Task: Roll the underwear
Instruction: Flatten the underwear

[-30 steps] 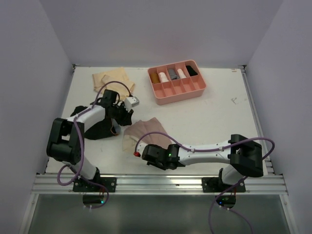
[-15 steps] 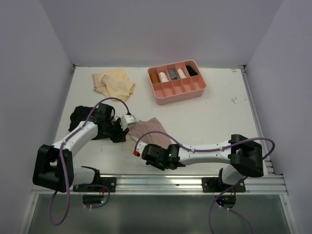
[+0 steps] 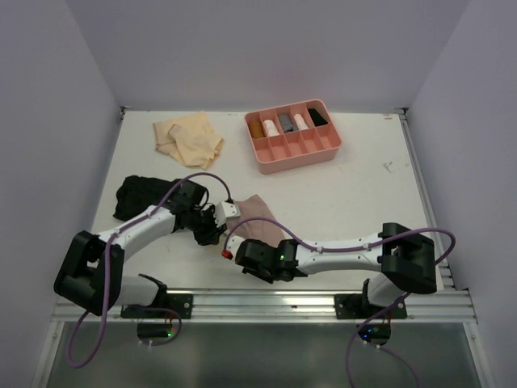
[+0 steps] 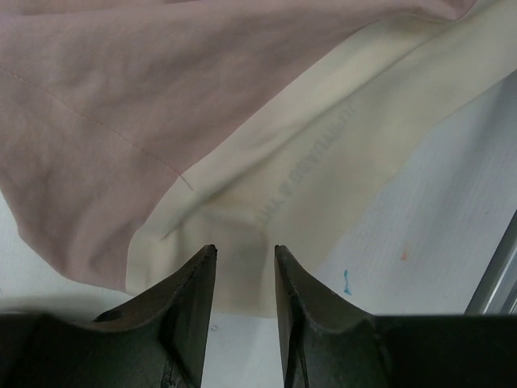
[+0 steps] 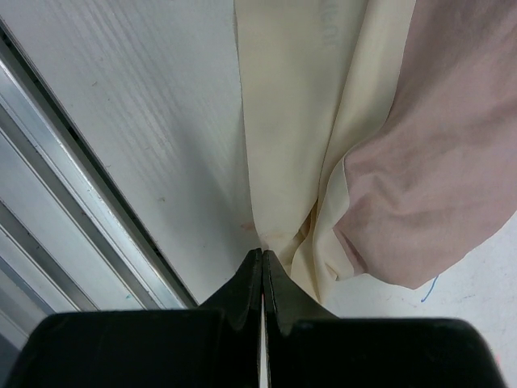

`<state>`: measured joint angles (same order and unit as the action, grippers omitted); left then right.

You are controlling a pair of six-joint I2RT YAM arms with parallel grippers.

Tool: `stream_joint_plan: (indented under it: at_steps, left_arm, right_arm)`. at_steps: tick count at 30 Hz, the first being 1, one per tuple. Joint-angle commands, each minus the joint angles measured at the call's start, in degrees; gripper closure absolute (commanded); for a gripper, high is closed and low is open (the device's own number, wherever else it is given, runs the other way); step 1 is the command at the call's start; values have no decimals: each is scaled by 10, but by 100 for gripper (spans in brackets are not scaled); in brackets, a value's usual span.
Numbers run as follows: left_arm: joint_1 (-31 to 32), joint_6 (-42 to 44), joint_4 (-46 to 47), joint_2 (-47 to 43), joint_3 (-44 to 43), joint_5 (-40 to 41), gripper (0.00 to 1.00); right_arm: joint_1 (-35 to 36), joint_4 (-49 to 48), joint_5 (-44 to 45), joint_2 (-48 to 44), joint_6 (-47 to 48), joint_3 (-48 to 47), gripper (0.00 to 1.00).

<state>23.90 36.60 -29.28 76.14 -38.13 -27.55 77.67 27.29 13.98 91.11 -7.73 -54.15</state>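
While clamped fully together on what looks like the cream hem of the pink underwear (image 3: 250, 208), judging by the folds gathering at its tips, sits the right tool (image 5: 260, 255) low beside the near edge of the bench (image 3: 363, 194), left of centre. Shows the left tool (image 4: 245, 250) partly parted with nothing between its jaws, nose pointed at that same cream hem and just short of it. Places the garment beyond both tools, spreading away toward the far right; long axis hard to tell under the arms. Puts the right arm nearer the front edge, at the near right end of the hem, and the left arm farther back, at its left end. Leaves the black underwear (image 3: 139, 194) by the left edge and the tan underwear (image 3: 190, 137) toward the far left corner, well apart. Probably calls for a second pinch from the left before rolling away from the near edge.
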Motion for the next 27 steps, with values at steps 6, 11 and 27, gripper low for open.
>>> stream_joint_plan:
  at_steps: [6,11,27]
  left_arm:
    - [16,-19,37,22,-2,-3,61]
    - [22,-36,51,37,-9,-1,62]
    - [27,-88,109,59,-7,44,88]
  right_arm:
    - [-1,-21,0,-7,-6,4,100]
    - [0,-22,-1,-5,-6,5,100]
    - [-1,-24,-3,-12,-6,16,100]
